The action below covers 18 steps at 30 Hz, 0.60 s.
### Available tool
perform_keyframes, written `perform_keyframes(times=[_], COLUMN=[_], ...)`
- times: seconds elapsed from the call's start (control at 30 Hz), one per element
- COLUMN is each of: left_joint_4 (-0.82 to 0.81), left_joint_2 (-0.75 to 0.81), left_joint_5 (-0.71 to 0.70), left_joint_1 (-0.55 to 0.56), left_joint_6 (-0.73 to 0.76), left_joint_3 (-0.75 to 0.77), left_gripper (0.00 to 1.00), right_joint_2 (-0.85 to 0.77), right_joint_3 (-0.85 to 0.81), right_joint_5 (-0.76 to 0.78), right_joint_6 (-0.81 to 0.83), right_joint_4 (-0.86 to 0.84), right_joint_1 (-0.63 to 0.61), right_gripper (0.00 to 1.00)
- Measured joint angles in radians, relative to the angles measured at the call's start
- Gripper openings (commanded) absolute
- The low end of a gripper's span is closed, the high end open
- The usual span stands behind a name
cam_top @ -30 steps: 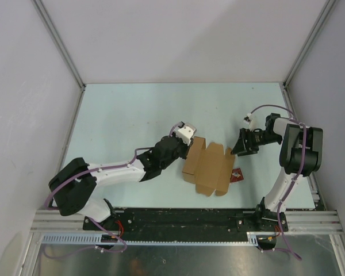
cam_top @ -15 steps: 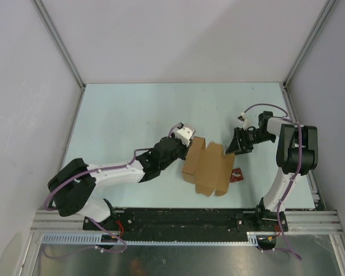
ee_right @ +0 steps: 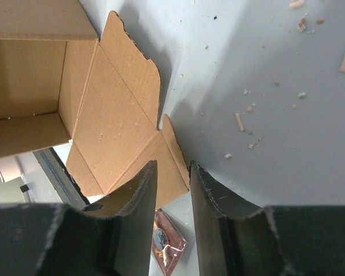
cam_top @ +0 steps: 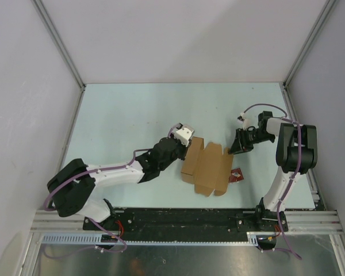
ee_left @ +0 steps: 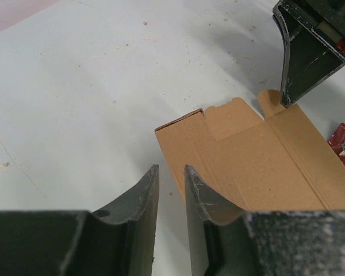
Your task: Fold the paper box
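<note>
The paper box point(cam_top: 210, 169) is a brown cardboard sheet lying partly folded between the arms. Its left panel stands up. My left gripper point(cam_top: 184, 149) sits at that left edge. In the left wrist view its jaws point(ee_left: 171, 168) are a narrow gap apart with only table between them, and the right finger overlaps the box point(ee_left: 259, 167). My right gripper point(cam_top: 236, 148) is at the box's far right corner. In the right wrist view its jaws point(ee_right: 172, 164) stand narrowly apart around the corner of a small tab of the box point(ee_right: 115, 121), with a gap still showing.
A small red packet point(cam_top: 236, 173) lies on the table by the box's right edge, below my right fingers point(ee_right: 169, 241). Crumbs of debris point(ee_right: 241, 123) dot the pale table point(cam_top: 132, 115). Grey walls enclose the table on three sides.
The right gripper has narrowed its jaws a lot and edged in to the box's far right tab. The left arm and the box have not moved.
</note>
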State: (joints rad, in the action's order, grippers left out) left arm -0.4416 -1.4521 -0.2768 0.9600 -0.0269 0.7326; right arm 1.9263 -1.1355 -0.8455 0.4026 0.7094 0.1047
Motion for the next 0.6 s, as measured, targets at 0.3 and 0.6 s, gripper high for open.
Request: perform_keyframes(times=[0.3,0.6], left_joint_4=[-0.001,-0.004], left_joint_2=[0.020,0.046], left_joint_5=[-0.009,-0.025], left_joint_1=[0.000,0.000], left_joint_6=[0.000,0.000], left_joint_3=[-0.008,-0.033], left_gripper=[0.30,0.30], right_joint_2=[0.000,0.000], right_joint_3=[0.000,-0.081], right_joint_5=[-0.013,-0.040], right_joint_6=[0.051,0.126], right_joint_4=[-0.008,0.060], right_joint_1=[0.000,0.000], right_gripper=[0.13,0.00])
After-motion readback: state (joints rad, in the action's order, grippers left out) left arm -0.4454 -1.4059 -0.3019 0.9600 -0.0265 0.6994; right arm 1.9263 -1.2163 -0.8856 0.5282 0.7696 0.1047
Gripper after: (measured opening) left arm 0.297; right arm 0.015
